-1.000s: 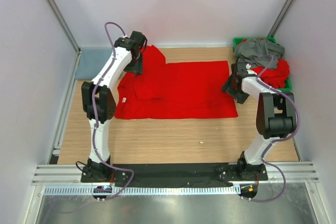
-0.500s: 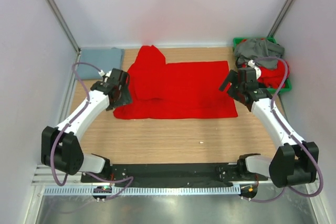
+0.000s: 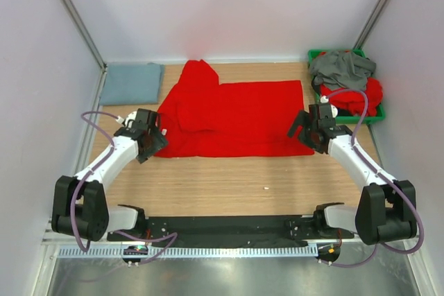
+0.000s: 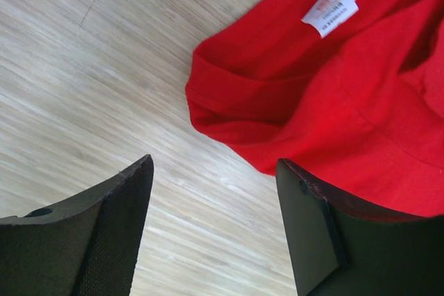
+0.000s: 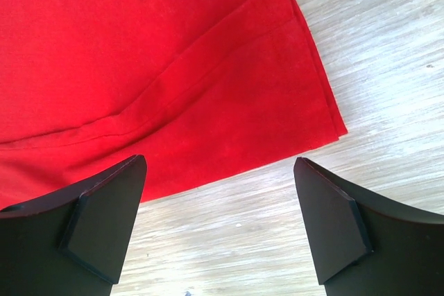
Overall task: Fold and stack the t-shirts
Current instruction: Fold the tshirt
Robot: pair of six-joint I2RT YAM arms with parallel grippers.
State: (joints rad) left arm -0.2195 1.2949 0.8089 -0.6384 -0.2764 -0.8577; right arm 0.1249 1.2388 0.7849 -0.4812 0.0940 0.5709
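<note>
The left tool [image 3: 147,142] stands wide open and holds nothing. It hangs at the near left corner of the bright red cloth t-shirt [image 3: 236,116], which lies spread across the middle of the light wooden tabletop [image 3: 229,185]. In the left wrist view, the left tool [image 4: 212,178] frames bare wood and the shirt's rounded corner. One finger [image 4: 312,233] overlaps the cloth, though whether it touches cannot be told. A small white neck label [image 4: 330,10] shows there, its print too small to read.

The right tool [image 3: 309,129] is spread fully and also empty, poised over the shirt's near right corner. In its wrist view the right tool [image 5: 220,178] straddles the hem and the wood beside it; contact cannot be judged.

Both wrist views cut the fingers off at the bottom edge.

A dusty blue-grey folded t-shirt [image 3: 130,82] lies at the far left. At the far right, a green plastic bin [image 3: 316,53] is mostly covered by a dark grey t-shirt [image 3: 341,67] heaped over a crumpled red t-shirt [image 3: 366,95].
</note>
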